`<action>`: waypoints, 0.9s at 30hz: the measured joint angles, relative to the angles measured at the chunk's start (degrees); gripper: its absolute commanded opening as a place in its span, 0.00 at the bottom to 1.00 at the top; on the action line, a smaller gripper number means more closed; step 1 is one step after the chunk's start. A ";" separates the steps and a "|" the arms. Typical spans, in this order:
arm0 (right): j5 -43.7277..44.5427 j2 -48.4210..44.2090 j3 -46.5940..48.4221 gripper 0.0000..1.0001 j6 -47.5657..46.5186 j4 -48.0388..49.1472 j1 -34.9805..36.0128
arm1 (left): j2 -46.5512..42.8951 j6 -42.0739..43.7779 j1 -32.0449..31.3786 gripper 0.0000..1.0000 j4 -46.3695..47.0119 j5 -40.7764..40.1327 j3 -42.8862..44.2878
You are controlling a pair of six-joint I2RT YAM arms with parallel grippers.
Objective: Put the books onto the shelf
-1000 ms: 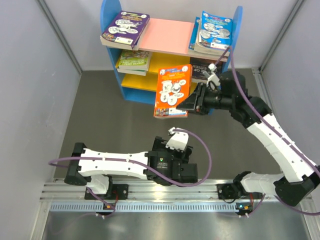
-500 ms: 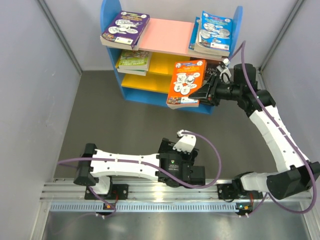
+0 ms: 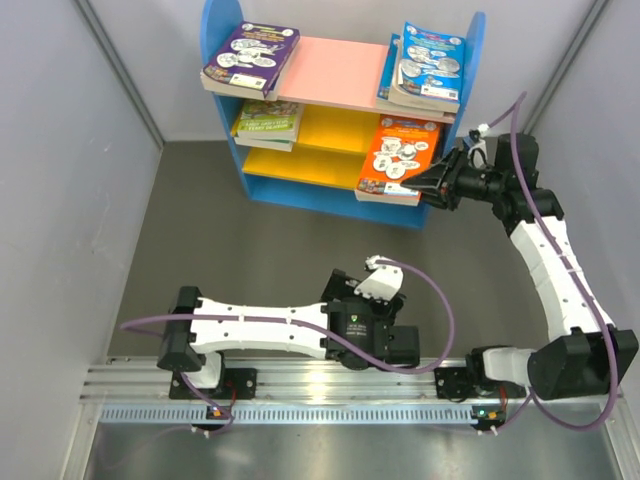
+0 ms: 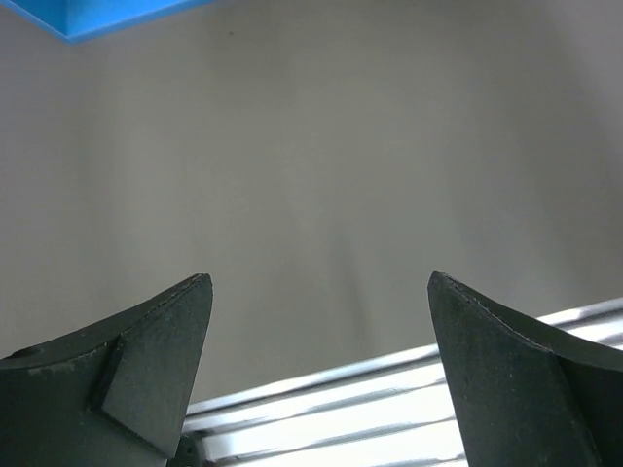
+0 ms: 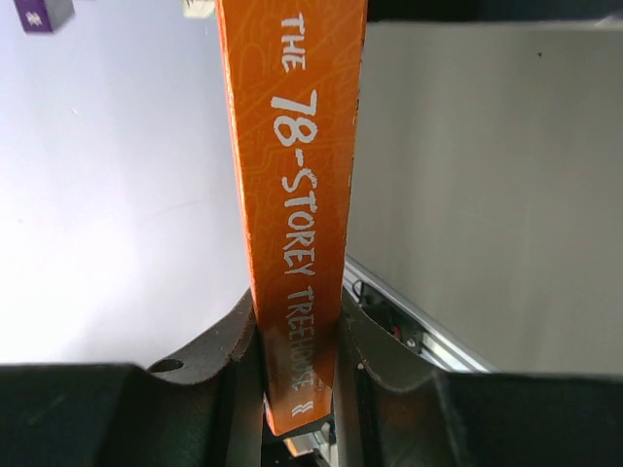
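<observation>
Diffuse light coming from above, shadows looking soft; metal rail (image 4: pixel 321 418) glaring at 6 o'clock, left wrist; orange book (image 5: pixel 302 195) rendering sharp.

From above, the orange book (image 3: pixel 400 157) hides the lower right part of the shelf (image 3: pixel 218 30), and its cover print is too small to read. The right wrist view cuts its spine at the top; the left wrist view cuts the left fingers (image 4: pixel 146 379) at the bottom.
</observation>
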 measured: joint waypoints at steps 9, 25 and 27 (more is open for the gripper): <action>-1.68 1.88 1.14 0.00 3.65 2.21 -3.87 | 0.59 17.86 12.61 0.95 6.82 3.15 0.90; -2.97 2.91 0.85 0.00 9.14 5.68 -8.11 | 13.29 43.65 27.21 0.95 20.92 14.91 12.17; -1.95 3.04 0.74 0.02 9.81 7.02 -8.20 | 15.47 45.07 28.17 0.95 20.63 16.09 13.97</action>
